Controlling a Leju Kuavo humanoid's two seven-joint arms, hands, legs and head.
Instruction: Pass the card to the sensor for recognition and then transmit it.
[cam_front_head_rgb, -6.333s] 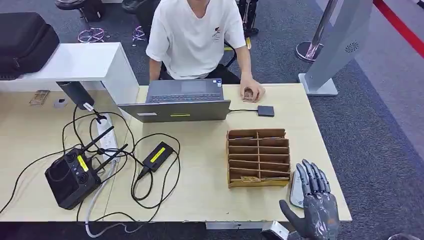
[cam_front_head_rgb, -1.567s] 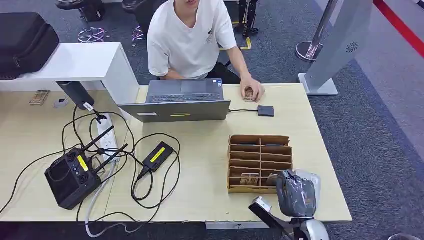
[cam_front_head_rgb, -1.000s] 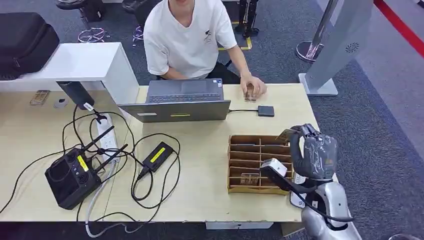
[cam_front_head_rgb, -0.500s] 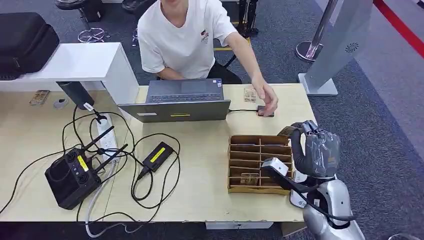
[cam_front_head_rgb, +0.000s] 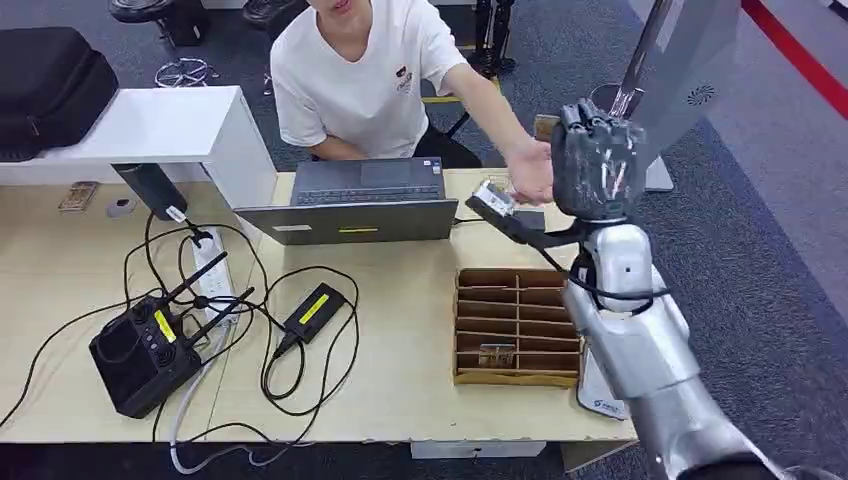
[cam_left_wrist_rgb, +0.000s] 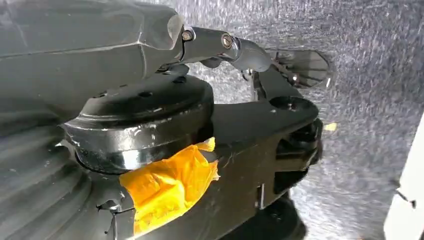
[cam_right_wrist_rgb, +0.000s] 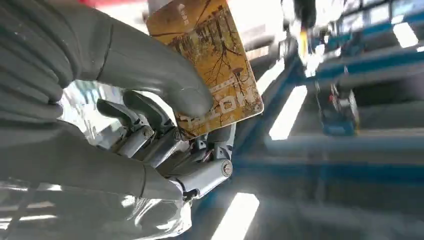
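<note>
Golden card (cam_right_wrist_rgb: 210, 65) half behind fingers (cam_right_wrist_rgb: 155, 75)

head view looked down and forward from high over the table (cam_front_head_rgb: 420, 330); the right wrist view sat close behind the right hand (cam_right_wrist_rgb: 125, 115) holding the card (cam_right_wrist_rgb: 210, 65), both shared with it; the left wrist view faced carpet (cam_left_wrist_rgb: 370, 100).

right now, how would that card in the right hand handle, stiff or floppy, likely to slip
The card probably handles stiff: it juts past the thumb without sagging. It looks thin and likely light. Its glossy face and the right hand gripping only its lower end suggest it could slip.
</note>
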